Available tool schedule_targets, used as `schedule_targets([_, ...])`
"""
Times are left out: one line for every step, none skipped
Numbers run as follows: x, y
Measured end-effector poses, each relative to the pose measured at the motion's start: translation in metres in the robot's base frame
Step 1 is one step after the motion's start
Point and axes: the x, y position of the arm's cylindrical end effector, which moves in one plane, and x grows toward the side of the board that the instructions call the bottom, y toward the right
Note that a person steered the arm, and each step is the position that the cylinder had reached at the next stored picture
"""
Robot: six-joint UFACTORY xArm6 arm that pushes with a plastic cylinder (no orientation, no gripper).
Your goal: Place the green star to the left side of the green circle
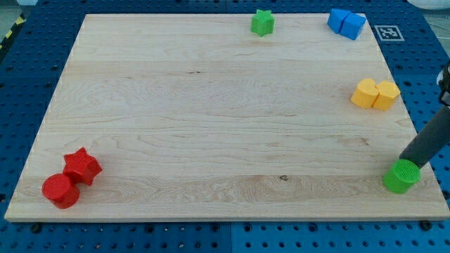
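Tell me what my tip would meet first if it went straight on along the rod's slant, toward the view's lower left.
Your tip seems to sit right at the green circle, near the board's lower right corner, so that block would likely come first. Whether they already touch is unclear. The green star is far off.

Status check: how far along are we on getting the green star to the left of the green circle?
Nothing looks done: the green star sits at the view's top edge, far from the green circle at bottom right. In hand: my tip is touching the circle, not the star. Left: reach the star and push it beside the circle's left.
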Motion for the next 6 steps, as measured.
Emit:
schedule_targets([0.000,-0.014])
schedule_targets([0.003,-0.026])
schedule_targets([0.003,-0.037])
schedule_targets([-0.028,-0.054])
schedule_targets([-0.075,-0.122])
schedule_targets([-0.136,-0.185])
